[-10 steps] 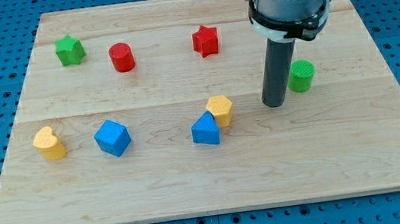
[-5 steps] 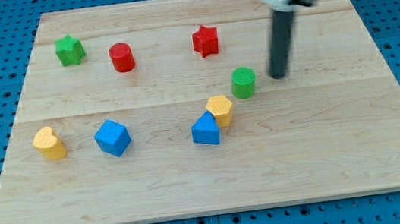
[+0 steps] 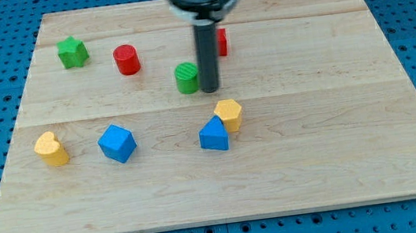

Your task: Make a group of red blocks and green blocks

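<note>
Camera view: pale wood-plank tabletop (image 3: 356,154) sat on a blue pegboard. No gripper on this arm, just a smooth dark rod; my tip (image 3: 210,91) sat pressed against the ribbed green cylinder (image 3: 187,78), at its 3 o'clock. Red star (image 3: 221,42) was partly hidden behind the rod, at 12 o'clock of the tip. Red cylinder (image 3: 127,59) lay at 10 o'clock of the green cylinder, green star (image 3: 72,52) further out at 10 o'clock. Yellow hexagon (image 3: 229,114) touched the blue block (image 3: 213,135).
</note>
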Motion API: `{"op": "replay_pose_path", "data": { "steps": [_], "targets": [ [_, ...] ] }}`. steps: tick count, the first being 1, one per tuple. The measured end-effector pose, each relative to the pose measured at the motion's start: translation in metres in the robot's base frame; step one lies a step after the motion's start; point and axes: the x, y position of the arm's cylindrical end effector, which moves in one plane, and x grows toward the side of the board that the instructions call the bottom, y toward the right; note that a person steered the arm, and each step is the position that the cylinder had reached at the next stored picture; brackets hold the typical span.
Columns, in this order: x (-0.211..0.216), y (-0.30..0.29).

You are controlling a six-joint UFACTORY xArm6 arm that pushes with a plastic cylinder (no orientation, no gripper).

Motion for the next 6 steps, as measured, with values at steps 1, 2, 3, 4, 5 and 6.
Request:
{"op": "replay_pose_path", "data": {
  "steps": [1, 2, 3, 4, 5, 6],
  "targets": [
    [-0.053, -0.038],
    [-0.075, -0.083],
    [-0.075, -0.109],
    [-0.039, -0.110],
    [-0.042, -0.139],
    [-0.074, -0.135]
  ]
}}
